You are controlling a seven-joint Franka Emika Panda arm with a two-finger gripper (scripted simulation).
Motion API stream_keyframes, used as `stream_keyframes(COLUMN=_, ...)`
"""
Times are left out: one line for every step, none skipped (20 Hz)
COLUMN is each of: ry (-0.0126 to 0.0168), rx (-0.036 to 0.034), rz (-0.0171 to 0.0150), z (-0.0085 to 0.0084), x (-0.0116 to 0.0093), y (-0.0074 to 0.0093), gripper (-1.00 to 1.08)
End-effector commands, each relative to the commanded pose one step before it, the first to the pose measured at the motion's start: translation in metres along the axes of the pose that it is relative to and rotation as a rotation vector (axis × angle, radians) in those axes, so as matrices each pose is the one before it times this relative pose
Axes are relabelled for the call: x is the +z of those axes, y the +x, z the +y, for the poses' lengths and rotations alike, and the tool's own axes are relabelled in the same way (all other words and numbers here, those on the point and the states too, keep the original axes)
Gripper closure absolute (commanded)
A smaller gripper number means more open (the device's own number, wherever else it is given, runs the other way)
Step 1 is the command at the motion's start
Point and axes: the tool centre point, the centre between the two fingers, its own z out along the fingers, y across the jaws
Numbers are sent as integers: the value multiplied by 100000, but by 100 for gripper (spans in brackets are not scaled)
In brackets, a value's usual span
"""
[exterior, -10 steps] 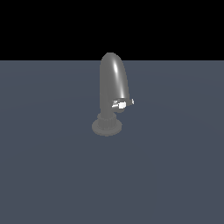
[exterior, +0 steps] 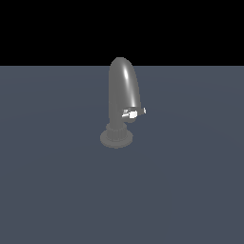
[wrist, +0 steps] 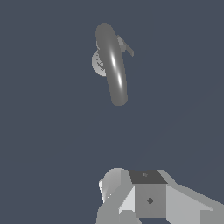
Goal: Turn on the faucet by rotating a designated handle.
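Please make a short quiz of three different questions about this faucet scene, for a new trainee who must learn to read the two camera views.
1. True or false: in the exterior view, the gripper touches the handle.
2. Multiple choice: in the exterior view, the handle projects from the faucet toward A) the view's left, B) the view's right, C) straight up.
3. Short answer: what does the faucet's ribbed base stand on?

Key
1. False. No arm or gripper appears in the exterior view; the wrist view shows only part of the gripper, apart from the faucet.
2. B.
3. On the flat blue-grey surface.
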Motion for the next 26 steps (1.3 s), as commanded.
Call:
stream_keyframes(ry=451, rx=1213, rz=-1658, z=-164, x=8, y=471, gripper=108)
stream_keyframes(ry=234, rx=625, rz=-836, z=-85, x=-4, y=240, gripper=108)
stream_keyframes(ry=258, rx=689, rz=-920, z=-92, x=-4, y=265, gripper=108)
stream_keyframes(ry=281, rx=750, rz=-1002, z=-101, x=-5, y=288, gripper=108)
stream_keyframes(ry=304, rx=814, rz=-1087, z=-108, x=-5, y=313, gripper=108)
stream_keyframes(ry=328, rx=877, rz=-1171, z=-117, x=-5, y=337, gripper=108)
stream_keyframes(ry=352, rx=941, rz=-1257, z=-125, x=-6, y=361, gripper=108)
stream_keyframes(ry=376, rx=1007, rz=-1344, z=-133, x=-6, y=386, gripper=108)
stream_keyframes(ry=400, rx=1073, rz=-1431, z=-141, x=-7, y=411, gripper=108)
stream_keyframes(ry=425, rx=1140, rz=-1521, z=-149, x=-7, y=437, gripper=108)
stream_keyframes(ry=444, rx=1193, rz=-1592, z=-156, x=-8, y=457, gripper=108)
stream_keyframes(ry=458, rx=1232, rz=-1643, z=-160, x=-8, y=472, gripper=108)
stream_keyframes(ry=460, rx=1241, rz=-1655, z=-161, x=-8, y=475, gripper=108)
stream_keyframes(ry=462, rx=1247, rz=-1662, z=-162, x=-9, y=477, gripper=108)
stream_keyframes(ry=464, rx=1253, rz=-1671, z=-162, x=-9, y=479, gripper=108)
stream_keyframes(ry=466, rx=1259, rz=-1678, z=-162, x=-9, y=481, gripper=108)
stream_keyframes(ry=468, rx=1265, rz=-1686, z=-162, x=-9, y=483, gripper=108)
stream_keyframes(ry=469, rx=1271, rz=-1694, z=-163, x=-10, y=486, gripper=108)
stream_keyframes(ry=471, rx=1277, rz=-1701, z=-163, x=-10, y=487, gripper=108)
stream_keyframes(ry=473, rx=1282, rz=-1709, z=-164, x=-10, y=489, gripper=108)
stream_keyframes(ry=474, rx=1288, rz=-1715, z=-164, x=-11, y=491, gripper=108)
stream_keyframes(ry=476, rx=1293, rz=-1723, z=-164, x=-11, y=493, gripper=108)
stream_keyframes(ry=478, rx=1298, rz=-1730, z=-165, x=-11, y=495, gripper=108)
stream_keyframes(ry=480, rx=1303, rz=-1737, z=-165, x=-12, y=497, gripper=108)
stream_keyframes(ry=482, rx=1308, rz=-1744, z=-166, x=-12, y=499, gripper=108)
stream_keyframes(ry=483, rx=1312, rz=-1749, z=-166, x=-12, y=500, gripper=108)
